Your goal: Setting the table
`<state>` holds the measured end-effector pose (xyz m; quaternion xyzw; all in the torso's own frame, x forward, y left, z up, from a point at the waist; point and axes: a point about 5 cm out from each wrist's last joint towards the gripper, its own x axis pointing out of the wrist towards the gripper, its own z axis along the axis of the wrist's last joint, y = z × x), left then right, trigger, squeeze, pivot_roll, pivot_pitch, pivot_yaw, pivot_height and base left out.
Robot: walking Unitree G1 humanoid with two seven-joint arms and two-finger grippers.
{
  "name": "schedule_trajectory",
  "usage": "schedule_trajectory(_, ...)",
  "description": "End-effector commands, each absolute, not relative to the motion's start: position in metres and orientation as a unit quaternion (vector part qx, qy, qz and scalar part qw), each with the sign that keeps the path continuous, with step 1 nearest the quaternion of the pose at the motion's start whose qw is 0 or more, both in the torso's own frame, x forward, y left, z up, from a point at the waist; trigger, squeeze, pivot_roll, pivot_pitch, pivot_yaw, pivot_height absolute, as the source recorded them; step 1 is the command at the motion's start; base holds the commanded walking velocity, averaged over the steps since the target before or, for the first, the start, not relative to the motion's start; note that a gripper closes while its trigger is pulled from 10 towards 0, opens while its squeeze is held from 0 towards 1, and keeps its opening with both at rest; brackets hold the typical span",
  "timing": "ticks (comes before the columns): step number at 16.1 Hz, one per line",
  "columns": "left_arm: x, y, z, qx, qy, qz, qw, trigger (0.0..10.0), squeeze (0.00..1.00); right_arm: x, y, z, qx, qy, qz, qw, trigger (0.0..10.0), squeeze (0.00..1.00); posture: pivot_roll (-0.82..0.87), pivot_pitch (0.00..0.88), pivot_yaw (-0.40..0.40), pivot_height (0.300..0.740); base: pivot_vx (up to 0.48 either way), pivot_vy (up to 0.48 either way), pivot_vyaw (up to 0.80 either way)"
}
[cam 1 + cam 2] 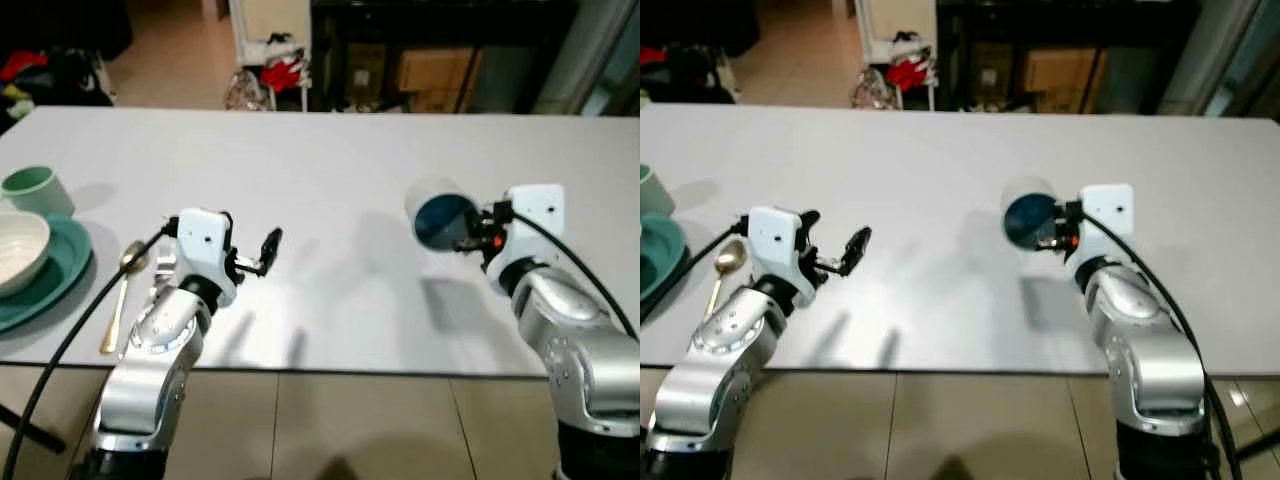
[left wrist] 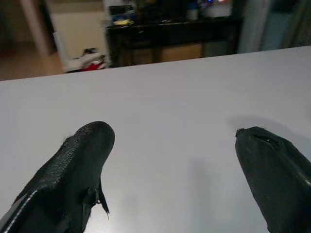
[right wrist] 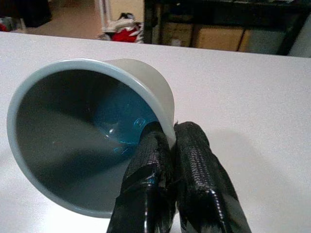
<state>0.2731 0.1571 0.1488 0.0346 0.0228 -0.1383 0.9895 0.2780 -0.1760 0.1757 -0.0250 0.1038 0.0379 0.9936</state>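
Note:
My right gripper is shut on the rim of a pale cup with a blue inside, one finger inside and one outside. The cup is held tipped on its side above the white table, right of centre, mouth facing me. To the left, my left gripper hovers well above the table, open and with nothing between its fingers. At the table's left end a white bowl sits on a teal plate, a green cup behind it, a gold spoon beside it.
The table's front edge runs just before me, with tiled floor below. Beyond the far edge stand dark furniture with cardboard boxes and a heap of red and white clutter. Bare tabletop lies between the two grippers.

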Motion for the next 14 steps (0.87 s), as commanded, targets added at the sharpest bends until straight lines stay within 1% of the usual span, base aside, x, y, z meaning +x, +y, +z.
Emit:
schedule_trajectory(1, 0.273, 0.162, 0.151, 0.038, 0.021, -0.128, 0.991, 10.0, 0.0, 0.279, -0.167, 0.181, -0.024, 0.095, 0.059, 0.993, 10.0, 0.0, 0.06, 0.0, 0.017, 0.74, 0.311, 0.0, 0.0)
schedule_trajectory(4, 0.273, 0.162, 0.152, 0.037, 0.02, -0.129, 0.991, 10.0, 0.0, 0.28, -0.166, 0.182, -0.023, 0.095, 0.063, 0.993, 10.0, 0.0, 0.06, 0.0, 0.016, 0.74, 0.31, 0.0, 0.0)
schedule_trajectory(6, 0.273, 0.163, 0.152, 0.038, 0.02, -0.13, 0.991, 10.0, 0.0, 0.282, -0.163, 0.181, -0.021, 0.11, 0.087, 0.99, 10.0, 0.0, 0.07, 0.0, 0.015, 0.74, 0.3, 0.0, 0.0)
schedule_trajectory(8, 0.273, 0.163, 0.153, 0.043, 0.021, -0.137, 0.989, 10.0, 0.0, 0.285, -0.16, 0.18, -0.029, 0.127, 0.116, 0.985, 10.0, 0.0, 0.07, 0.0, 0.018, 0.74, 0.0, 0.0, 0.0)
schedule_trajectory(9, 0.272, 0.16, 0.154, 0.053, 0.023, -0.157, 0.986, 10.0, 0.0, 0.29, -0.156, 0.18, -0.035, 0.134, 0.138, 0.981, 10.0, 0.0, 0.07, 0.0, 0.019, 0.74, 0.0, 0.0, 0.0)
schedule_trajectory(11, 0.272, 0.159, 0.154, 0.064, 0.028, -0.17, 0.983, 10.0, 0.0, 0.302, -0.151, 0.184, -0.045, 0.135, 0.169, 0.975, 10.0, 0.0, 0.07, 0.0, 0.024, 0.74, 0.0, 0.0, 0.0)
schedule_trajectory(13, 0.273, 0.16, 0.154, 0.07, 0.033, -0.172, 0.982, 10.0, 0.0, 0.326, -0.146, 0.187, -0.057, 0.151, 0.203, 0.966, 10.0, 0.0, 0.07, 0.0, 0.029, 0.74, 0.0, 0.0, 0.0)
schedule_trajectory(14, 0.272, 0.159, 0.154, 0.078, 0.041, -0.189, 0.978, 10.0, 0.0, 0.341, -0.146, 0.184, -0.056, 0.178, 0.223, 0.957, 10.0, 0.0, 0.07, 0.0, 0.029, 0.74, 0.0, 0.0, 0.0)
